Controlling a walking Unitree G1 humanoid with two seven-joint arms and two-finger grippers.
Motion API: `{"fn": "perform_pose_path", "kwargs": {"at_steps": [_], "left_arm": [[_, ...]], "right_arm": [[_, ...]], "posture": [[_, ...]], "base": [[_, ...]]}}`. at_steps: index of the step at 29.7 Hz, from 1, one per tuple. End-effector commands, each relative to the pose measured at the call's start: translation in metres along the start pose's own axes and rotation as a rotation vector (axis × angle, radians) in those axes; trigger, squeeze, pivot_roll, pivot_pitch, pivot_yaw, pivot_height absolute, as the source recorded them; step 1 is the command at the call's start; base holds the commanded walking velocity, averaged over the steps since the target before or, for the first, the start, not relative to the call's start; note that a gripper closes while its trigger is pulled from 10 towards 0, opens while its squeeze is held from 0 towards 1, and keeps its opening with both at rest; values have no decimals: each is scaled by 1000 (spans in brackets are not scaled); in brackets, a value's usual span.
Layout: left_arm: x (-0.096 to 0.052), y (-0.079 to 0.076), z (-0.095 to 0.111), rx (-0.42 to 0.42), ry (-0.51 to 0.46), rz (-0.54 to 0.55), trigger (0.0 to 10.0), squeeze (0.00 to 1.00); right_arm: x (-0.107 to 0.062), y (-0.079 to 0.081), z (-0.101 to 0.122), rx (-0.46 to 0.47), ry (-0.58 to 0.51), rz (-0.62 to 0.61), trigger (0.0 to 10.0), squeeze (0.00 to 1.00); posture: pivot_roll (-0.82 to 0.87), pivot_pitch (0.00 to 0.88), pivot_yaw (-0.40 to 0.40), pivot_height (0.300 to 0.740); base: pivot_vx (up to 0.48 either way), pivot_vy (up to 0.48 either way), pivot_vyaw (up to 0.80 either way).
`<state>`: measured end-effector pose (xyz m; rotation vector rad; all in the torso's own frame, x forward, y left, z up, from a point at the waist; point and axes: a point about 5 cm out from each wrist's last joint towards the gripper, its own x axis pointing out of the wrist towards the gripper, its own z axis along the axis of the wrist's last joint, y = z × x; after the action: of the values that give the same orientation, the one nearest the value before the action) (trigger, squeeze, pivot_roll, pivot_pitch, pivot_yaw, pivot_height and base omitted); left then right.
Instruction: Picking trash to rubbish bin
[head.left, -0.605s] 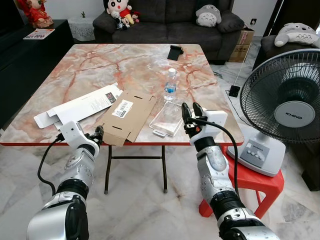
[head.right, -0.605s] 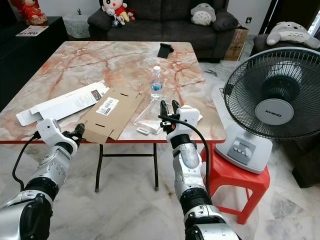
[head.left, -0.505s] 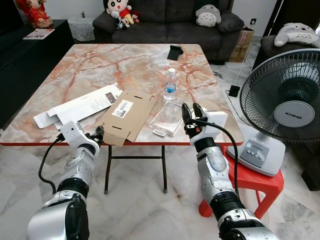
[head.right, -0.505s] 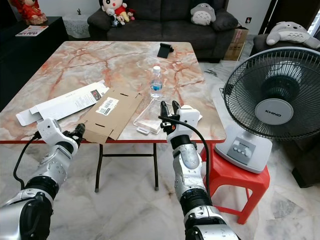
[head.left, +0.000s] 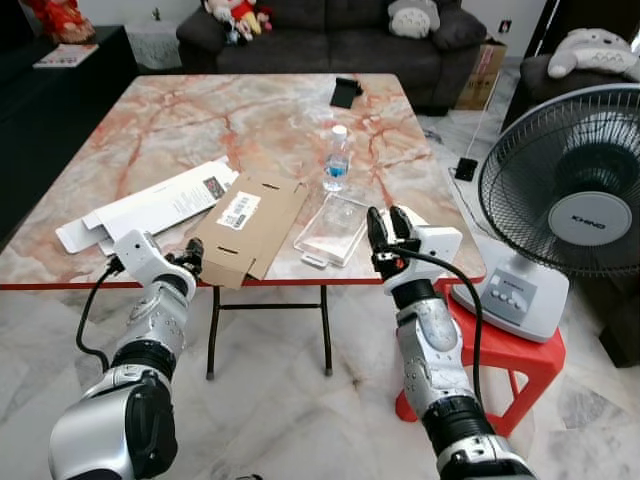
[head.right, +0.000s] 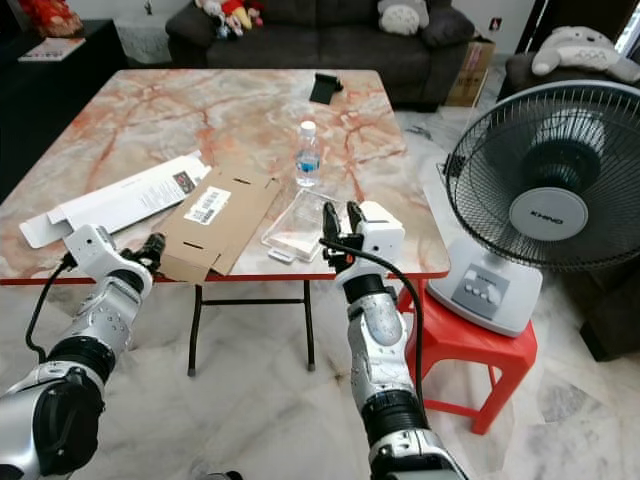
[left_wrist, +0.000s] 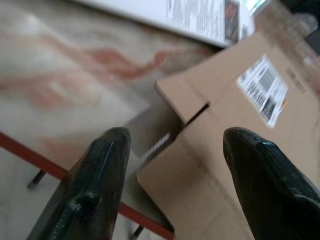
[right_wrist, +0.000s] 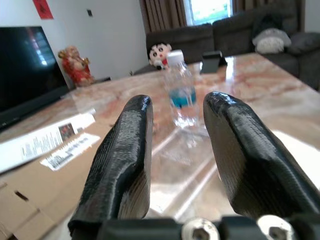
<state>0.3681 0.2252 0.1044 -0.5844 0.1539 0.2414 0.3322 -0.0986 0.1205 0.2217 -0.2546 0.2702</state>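
Here, flattened brown cardboard box

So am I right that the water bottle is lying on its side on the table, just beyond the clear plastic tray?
Not quite: the water bottle is standing upright, cap up, as the left eye view shows. It does stand on the table, just beyond the clear plastic tray.

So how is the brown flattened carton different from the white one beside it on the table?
The brown carton is plain cardboard with a white label; the white carton is printed, with a small dark picture. The brown carton is wider and lies near the table's middle; the white carton is long and narrow and lies further to the robot's left. The brown carton reaches the table's front edge. Both lie flat.
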Motion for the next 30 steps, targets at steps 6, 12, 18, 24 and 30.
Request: {"fn": "perform_pose_path", "kwargs": {"at_steps": [6,12,18,24,30], "left_arm": [[2,-1,3,-26,5,19,10000,0],[3,0,11,-58,-32,39,10000,0],[6,-5,22,-80,-68,30,10000,0],[8,-11,30,-93,-91,19,10000,0],[10,-22,45,-124,-144,-6,10000,0]], "right_arm": [[-2,3,5,2,-11,6,10000,0],[-9,5,4,8,6,5,10000,0],[-11,6,3,11,17,9,10000,0],[-12,7,3,13,23,10,10000,0],[-11,5,4,12,30,9,10000,0]], "posture": [[3,188,-13,740],[9,213,-22,740],[13,222,-27,740],[12,221,-27,740],[15,197,-29,740]], "base": [[0,0,0],[0,0,0],[0,0,0],[0,0,0],[0,0,0]]}}
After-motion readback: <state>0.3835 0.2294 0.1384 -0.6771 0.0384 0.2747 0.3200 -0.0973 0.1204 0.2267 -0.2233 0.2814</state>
